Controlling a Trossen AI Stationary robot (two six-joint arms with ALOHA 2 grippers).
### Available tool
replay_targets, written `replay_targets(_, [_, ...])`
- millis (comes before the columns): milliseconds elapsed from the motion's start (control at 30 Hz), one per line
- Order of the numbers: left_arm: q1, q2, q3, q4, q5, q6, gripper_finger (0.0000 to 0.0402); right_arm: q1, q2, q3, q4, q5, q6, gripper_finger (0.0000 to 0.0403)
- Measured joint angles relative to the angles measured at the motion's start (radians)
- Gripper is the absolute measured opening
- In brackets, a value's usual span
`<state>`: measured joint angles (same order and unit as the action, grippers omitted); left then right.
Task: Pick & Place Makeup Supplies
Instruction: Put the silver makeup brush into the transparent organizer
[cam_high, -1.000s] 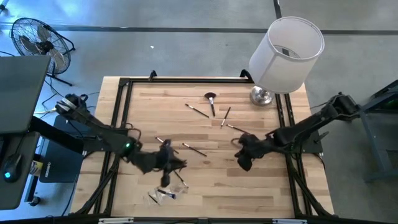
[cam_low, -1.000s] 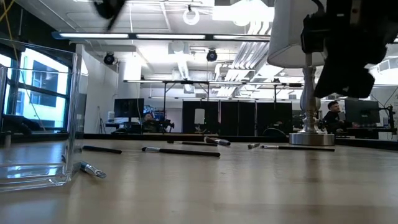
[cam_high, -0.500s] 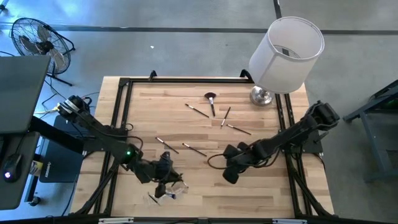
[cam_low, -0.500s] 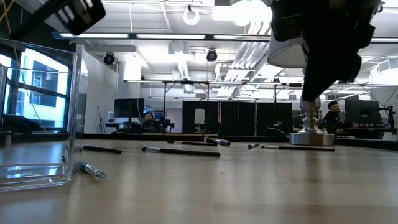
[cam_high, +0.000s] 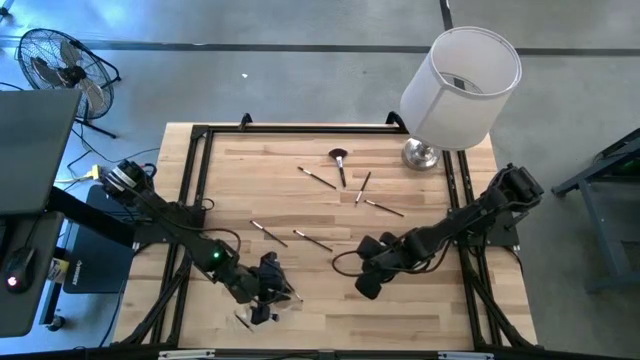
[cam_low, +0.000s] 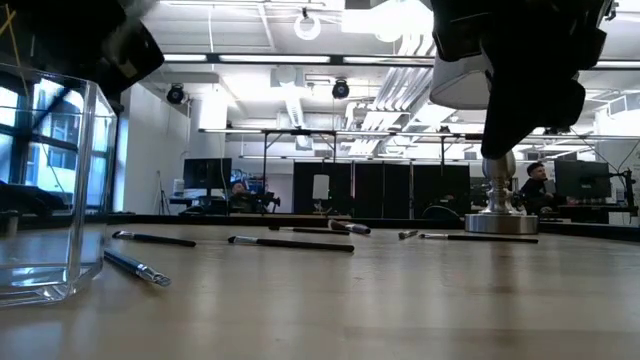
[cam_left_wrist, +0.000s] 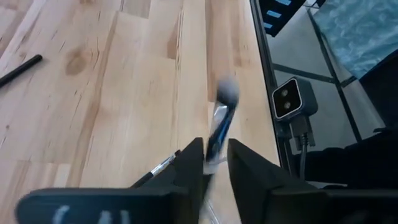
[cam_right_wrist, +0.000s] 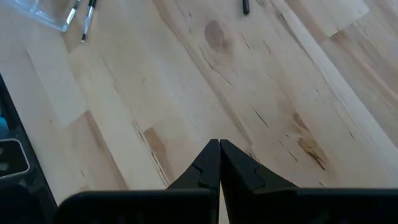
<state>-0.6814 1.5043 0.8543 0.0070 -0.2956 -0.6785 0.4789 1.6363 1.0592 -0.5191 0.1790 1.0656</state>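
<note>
Brush in hand: a thin dark-handled makeup brush (cam_left_wrist: 219, 127) sits between the partly parted fingers of the left gripper (cam_left_wrist: 210, 163), above the clear plastic box (cam_low: 50, 190) at the near counter edge.
Other brushes: slim dark sticks (cam_high: 312, 240) scattered mid-counter; a fluffy reddish-brown one (cam_high: 338, 160) farther back.
Right gripper (cam_right_wrist: 219, 163): closed on nothing, over bare pale wood counter (cam_high: 430, 310).
Risk: the smooth handle could slip past the box rim.
Lamp: white-shaded lamp (cam_high: 462, 85), back right corner.
</note>
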Motion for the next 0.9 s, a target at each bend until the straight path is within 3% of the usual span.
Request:
replay_targets(133, [0.000,0.000,0.000,-0.002,-0.001,0.012,0.0097,0.000,0.000,0.000,0.000,0.014,0.006,0.0000])
replay_targets(367, [0.001,-0.003,0.000,-0.003,0.001,0.024,0.0101,0.000,0.000,0.000,0.000,0.027,0.004,0.0000])
replay_targets(767, [0.017,-0.185,0.002,-0.081,-0.204,0.057,0.0103,-0.004,-0.001,0.000,-0.019,0.113,-0.032,0.0000])
replay_targets(900, [0.092,-0.228,0.002,-0.191,-0.184,-0.036,0.0103,-0.009,-0.001,0.000,-0.014,0.113,-0.089,0.0004])
